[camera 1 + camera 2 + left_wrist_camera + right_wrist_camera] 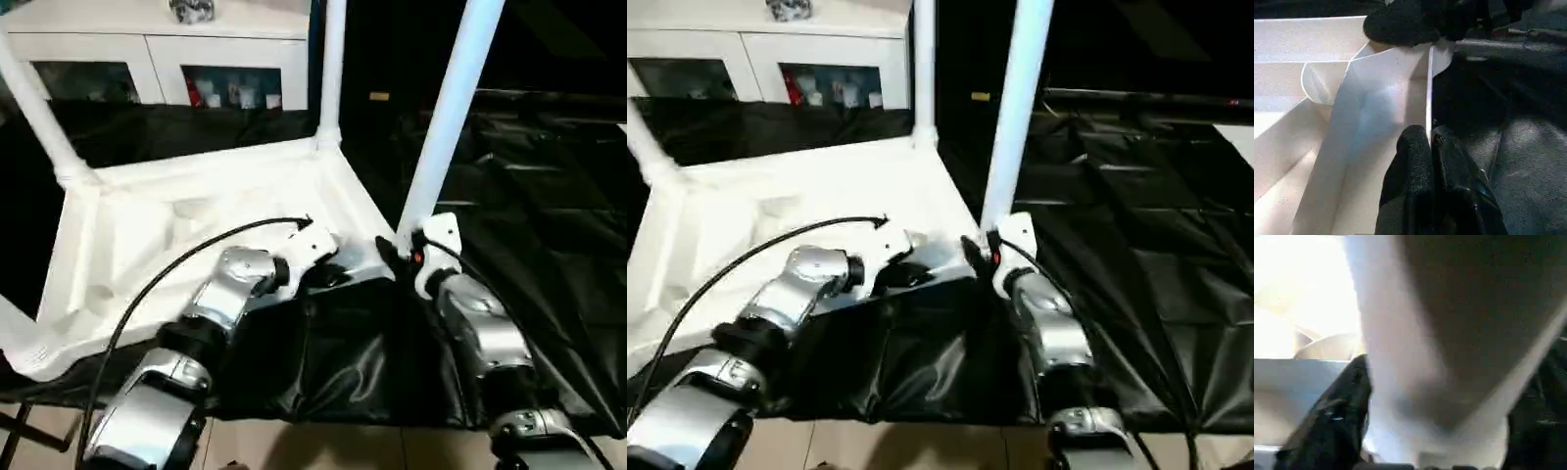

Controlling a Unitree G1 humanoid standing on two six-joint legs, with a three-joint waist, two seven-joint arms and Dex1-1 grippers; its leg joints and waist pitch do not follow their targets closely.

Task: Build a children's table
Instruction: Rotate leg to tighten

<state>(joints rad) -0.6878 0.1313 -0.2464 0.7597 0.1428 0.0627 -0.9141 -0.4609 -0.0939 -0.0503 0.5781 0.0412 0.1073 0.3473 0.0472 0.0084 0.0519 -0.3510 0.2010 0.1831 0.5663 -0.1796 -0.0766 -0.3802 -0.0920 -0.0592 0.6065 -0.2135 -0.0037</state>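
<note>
Upside down on black sheeting (549, 225), the white tabletop (196, 220), ribbed underside facing up, its near-left corner cut off by the frame edge. At far left a leg (39, 113) slanting up out of its corner socket, top end out of frame. Behind, a white glass-door cabinet (157, 59), contents too dim to name. At the far corner a second leg (331, 69) upright, upper end likewise cut off.

Left gripper (1431, 147) at the tabletop's near edge, just left of the near-right corner — fingers (1413, 161) pressed together on the thin white rim wall, one pad inside, one outside. In the head views, in plain sight just beyond the silver forearm, the dark fingers hard to pick out against the black sheeting.

Further right, a third leg (446, 117) standing in the near-right corner, leaning slightly, top out of frame. Right gripper (1440, 406) set around its base — fingers (1342, 406) spread fairly wide, one on each side of the tube; real contact hard to tell, the wrist view being smeared. Whether the thread is seated in the socket is not visible.
</note>
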